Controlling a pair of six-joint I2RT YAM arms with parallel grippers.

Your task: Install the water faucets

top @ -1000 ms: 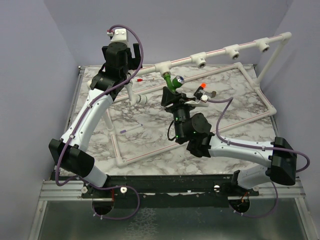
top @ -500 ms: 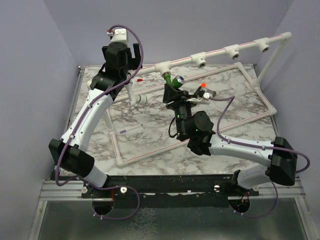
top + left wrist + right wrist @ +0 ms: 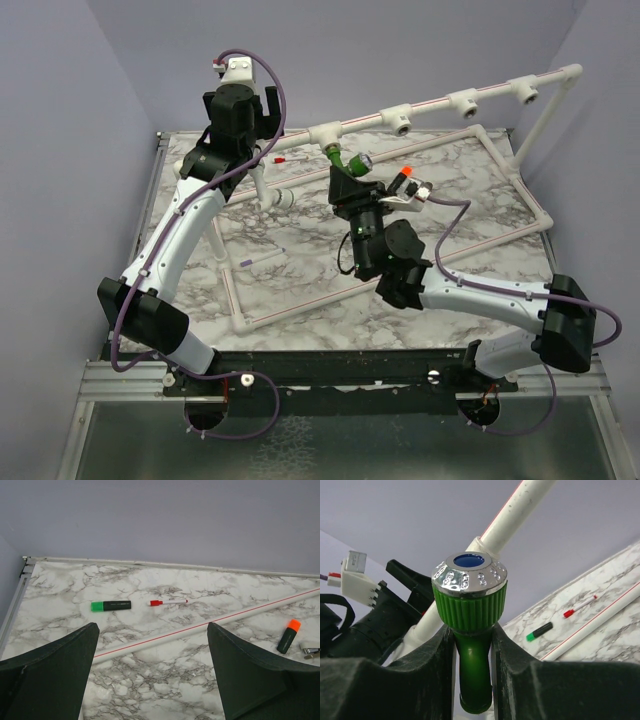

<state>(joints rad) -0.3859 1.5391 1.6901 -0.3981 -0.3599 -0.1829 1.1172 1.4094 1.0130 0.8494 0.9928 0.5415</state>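
Note:
My right gripper [image 3: 350, 177] is shut on a bright green faucet [image 3: 347, 163], just below the leftmost white tee socket [image 3: 325, 133] of the raised pipe [image 3: 445, 101]. In the right wrist view the faucet [image 3: 471, 630] stands between my fingers [image 3: 422, 675], its silver-ringed knob [image 3: 469, 576] up, against the white pipe [image 3: 510, 517]. My left gripper [image 3: 233, 128] is high at the back left, near the pipe's left end. In its wrist view it is open and empty [image 3: 152, 675] above the marble table [image 3: 165, 690].
A green highlighter [image 3: 111, 605], a red pen [image 3: 169, 601] and an orange highlighter [image 3: 288, 636] lie on the table. A white pipe frame [image 3: 300, 300] lies flat on the marble. Three more tee sockets [image 3: 402, 123] [image 3: 468, 105] sit along the raised pipe.
My right gripper has stayed almost in place, with the green faucet still just below the leftmost tee socket. The left arm has not moved.

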